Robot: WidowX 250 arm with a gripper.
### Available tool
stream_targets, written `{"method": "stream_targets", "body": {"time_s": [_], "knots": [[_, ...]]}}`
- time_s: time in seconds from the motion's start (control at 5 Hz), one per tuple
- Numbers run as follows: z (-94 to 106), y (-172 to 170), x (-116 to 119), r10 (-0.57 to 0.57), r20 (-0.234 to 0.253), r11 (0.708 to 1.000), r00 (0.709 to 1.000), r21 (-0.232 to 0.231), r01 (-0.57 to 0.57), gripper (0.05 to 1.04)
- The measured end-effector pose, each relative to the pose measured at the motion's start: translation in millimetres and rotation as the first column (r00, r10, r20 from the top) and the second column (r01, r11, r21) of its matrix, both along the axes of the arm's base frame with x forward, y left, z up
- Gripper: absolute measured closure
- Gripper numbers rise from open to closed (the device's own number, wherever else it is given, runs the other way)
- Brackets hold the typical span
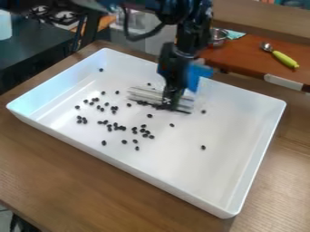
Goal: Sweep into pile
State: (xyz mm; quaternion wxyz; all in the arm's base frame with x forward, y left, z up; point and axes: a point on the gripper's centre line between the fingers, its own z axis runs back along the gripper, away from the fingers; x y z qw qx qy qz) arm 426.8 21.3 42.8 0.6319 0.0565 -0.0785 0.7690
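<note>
Down in the white tray (pixel 233 199), the black gripper (pixel 172 100) has its jaws clamped, it seems, on a pale sweeping blade (pixel 145 94); black beans (pixel 123 128) lie along its lower edge and scattered toward the view's left.

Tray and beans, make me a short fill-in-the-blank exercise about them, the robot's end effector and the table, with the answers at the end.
The tray is coloured ____. The beans in it are mostly on the picture's ____ side of the end effector. The end effector hangs down over the ____ of the tray, not outside its walls. Under the tray, the table is coloured ____.

Missing words: white; left; inside; brown.
</note>
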Motion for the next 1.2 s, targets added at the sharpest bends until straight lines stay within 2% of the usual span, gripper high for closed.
{"method": "stream_targets", "body": {"time_s": [0.2,0.6,0.8,1.2], "knots": [[-0.5,5.3,-17.0,-0.050,0.007,0.999,0.999,0.009,0.050,0.700],[-3.5,17.7,-52.9,-0.154,0.056,0.986,0.986,0.080,0.149,0.700],[-4.4,26.3,-72.6,-0.187,0.060,0.979,0.980,0.093,0.182,0.700],[-3.3,48.0,-112.2,-0.247,0.022,0.966,0.969,0.081,0.244,0.700]]}}
